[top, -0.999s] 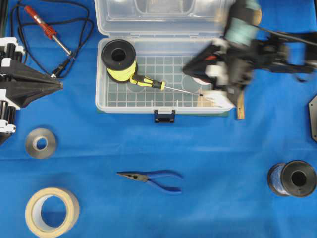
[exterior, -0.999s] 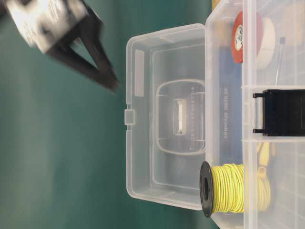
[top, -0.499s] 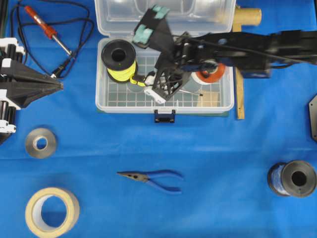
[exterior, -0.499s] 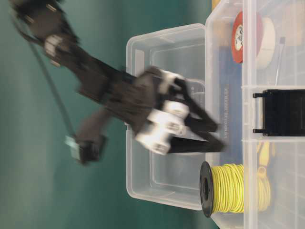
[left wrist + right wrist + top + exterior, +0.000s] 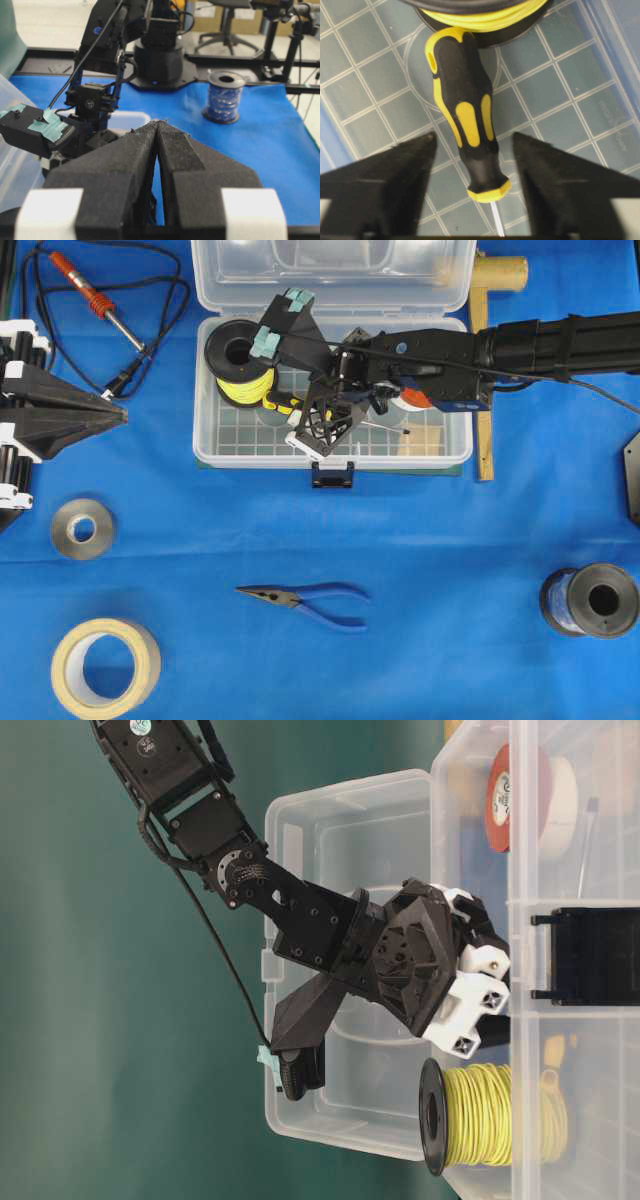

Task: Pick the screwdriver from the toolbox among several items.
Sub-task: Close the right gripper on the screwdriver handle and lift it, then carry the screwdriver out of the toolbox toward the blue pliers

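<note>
Right wrist view: screwdriver (image 5: 465,115) handle is straddled w/o contact by parted right gripper (image 5: 475,150) fingers inside toolbox (image 5: 210,445); left wrist view: left gripper (image 5: 157,131) is seen clenched.

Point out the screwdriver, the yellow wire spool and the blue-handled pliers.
screwdriver (image 5: 465,120): right wrist view, middle of the handle.
yellow wire spool (image 5: 228,352): overhead view, black top flange.
blue-handled pliers (image 5: 330,602): overhead view, blue handles.
</note>
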